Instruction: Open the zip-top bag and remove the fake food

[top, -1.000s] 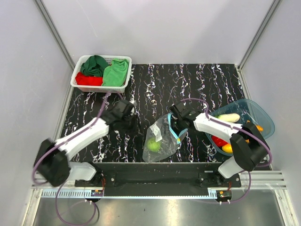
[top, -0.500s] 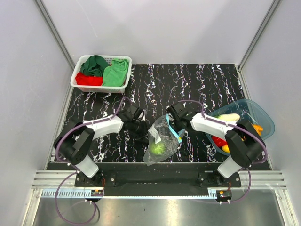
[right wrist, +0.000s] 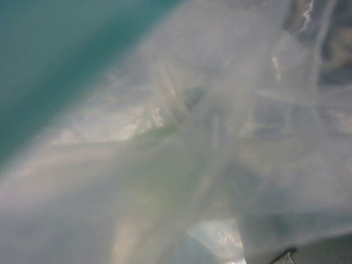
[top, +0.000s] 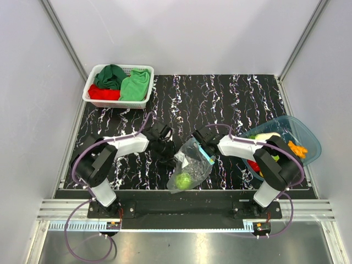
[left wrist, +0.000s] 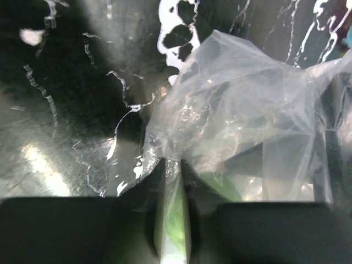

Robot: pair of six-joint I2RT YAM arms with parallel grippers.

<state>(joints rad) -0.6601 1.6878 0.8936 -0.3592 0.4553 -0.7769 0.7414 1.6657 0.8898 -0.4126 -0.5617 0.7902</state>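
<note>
The clear zip-top bag (top: 191,164) hangs crumpled between both grippers at the front middle of the table. Its light blue zip strip (top: 207,153) is on the right side. A green piece of fake food (top: 183,180) lies in the bag's bottom. My left gripper (top: 171,156) is at the bag's left edge. In the left wrist view its jaws (left wrist: 172,168) are slightly open over the bag (left wrist: 242,104), and the green piece (left wrist: 220,187) shows through. My right gripper (top: 199,144) holds the bag's top by the zip strip. Plastic film (right wrist: 192,137) fills the right wrist view and hides its fingers.
A translucent teal tub (top: 309,136) at the right edge holds more fake food: a pale white piece (top: 268,137), an orange one (top: 298,149) and a red one (top: 254,165). A white basket (top: 93,98) with red and green cloths stands at the back left.
My left arm has moved down and slightly right to the bag's left edge. The right gripper and bag have shifted slightly left, and the bag is more crumpled.
</note>
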